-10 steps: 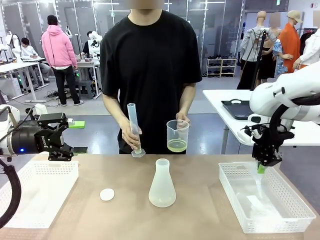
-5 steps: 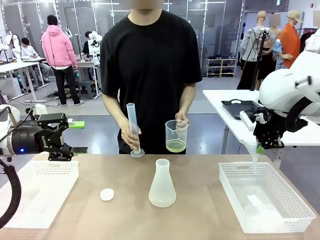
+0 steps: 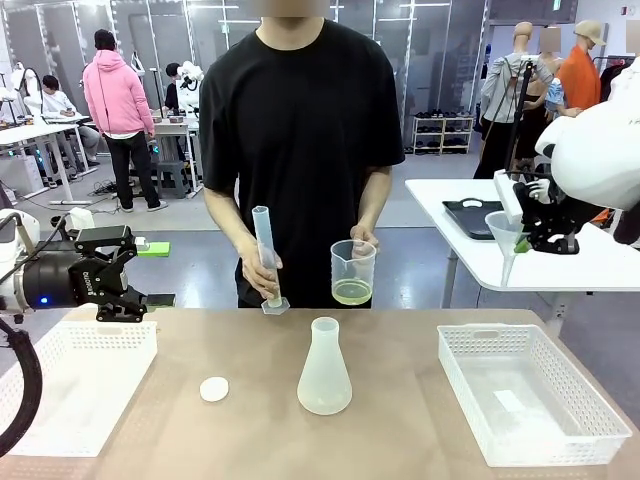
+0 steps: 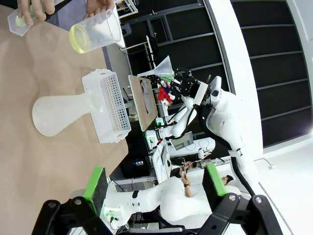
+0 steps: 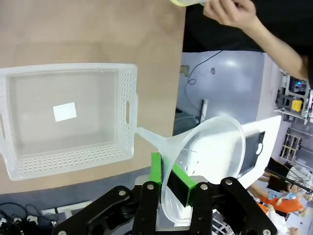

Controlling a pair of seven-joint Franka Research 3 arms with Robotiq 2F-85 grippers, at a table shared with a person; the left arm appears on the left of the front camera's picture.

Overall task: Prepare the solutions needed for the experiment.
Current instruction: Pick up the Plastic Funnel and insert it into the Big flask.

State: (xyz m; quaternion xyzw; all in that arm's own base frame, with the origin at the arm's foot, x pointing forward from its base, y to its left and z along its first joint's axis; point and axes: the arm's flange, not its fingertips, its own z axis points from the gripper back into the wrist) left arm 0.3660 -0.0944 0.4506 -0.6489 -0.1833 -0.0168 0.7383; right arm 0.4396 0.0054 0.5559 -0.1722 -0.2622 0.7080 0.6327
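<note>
1 flask (image 3: 324, 370) mid-table | cap (image 3: 214, 389) near it | right claw (image 5: 168, 183) clamps funnel (image 3: 503, 228)

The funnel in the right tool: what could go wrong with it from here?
1. The right tool pinches the funnel by its thin rim alone, so it might twist or slip out.
2. The flask stands free with a narrow neck; a stem coming down off-centre could tip it.
3. The person holds the beaker of solutions just beyond the flask; a passing arm may bump it and spill.
</note>
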